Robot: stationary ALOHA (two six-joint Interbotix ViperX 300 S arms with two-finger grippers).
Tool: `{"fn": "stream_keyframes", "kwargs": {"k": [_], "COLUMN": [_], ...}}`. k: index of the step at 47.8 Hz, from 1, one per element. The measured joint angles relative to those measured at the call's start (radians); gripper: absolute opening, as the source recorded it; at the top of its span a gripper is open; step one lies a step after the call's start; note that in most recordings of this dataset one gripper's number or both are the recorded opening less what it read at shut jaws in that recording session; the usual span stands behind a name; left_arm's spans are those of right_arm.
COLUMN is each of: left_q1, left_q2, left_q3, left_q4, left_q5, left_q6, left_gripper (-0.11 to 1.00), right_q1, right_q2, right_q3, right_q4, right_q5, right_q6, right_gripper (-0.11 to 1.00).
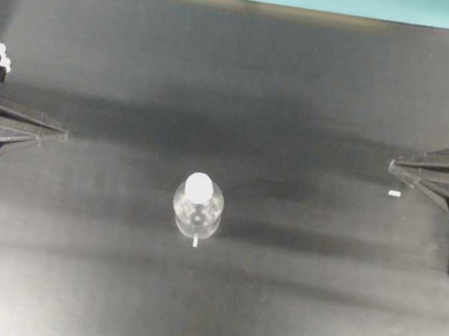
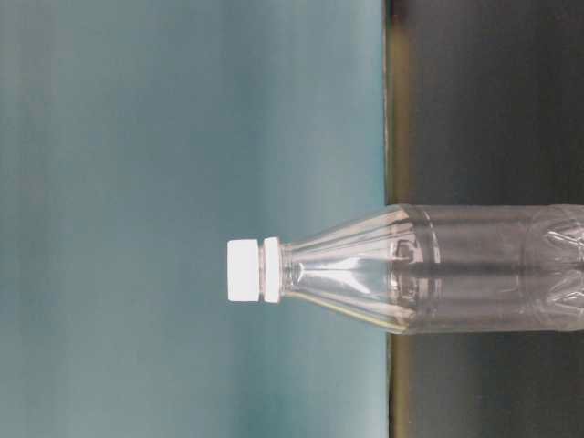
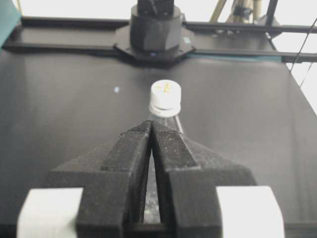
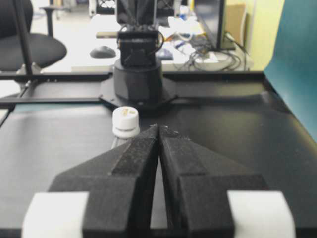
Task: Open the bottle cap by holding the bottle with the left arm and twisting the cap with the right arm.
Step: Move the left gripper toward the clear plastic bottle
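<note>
Bottle (image 1: 197,206) sitting capped mid-table, both arms hanging back

Left gripper (image 1: 64,135) waiting at 9 o'clock, right gripper (image 1: 392,164) at 3 o'clock, both clenched on nothing; white cap (image 1: 199,186) staying on.

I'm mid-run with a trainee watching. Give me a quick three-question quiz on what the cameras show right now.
1. True or false: the bottle cap is still on the bottle.
2. The left claw is: A) shut on the bottle, B) shut and apart from it, C) open around the cap.
3. Fill in: the bottle stands ____ on the black table.

Key: 1 true. 2 B; the right claw is likewise shut and apart. 3 upright.
</note>
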Motion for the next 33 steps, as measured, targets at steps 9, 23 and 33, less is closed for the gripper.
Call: {"fn": "stream_keyframes", "kwargs": {"k": [9,23,33], "left_q1": [0.002,0.003,0.003], "left_q2": [0.104,0.278,0.426], "left_q3": [-0.052,-0.172,-0.262], "left_q4": [0.034,0.037,0.038], "left_q5": [-0.023,-0.084,-0.183], "left_q6": [-0.011,-0.003,0.021], "left_gripper": [0.09,0.10,0.22], "right_q1": [-0.002,-0.002,-0.002], "right_q2": [0.008,0.044,0.052], "right_q3": [-0.002,-0.029,-0.035], "right_q4": [0.002,0.032,0.034], "right_q5": [-0.003,0.025,0.025], "right_q6": [0.002,0.002,0.002], "right_gripper": [0.00,0.00,0.00]}}
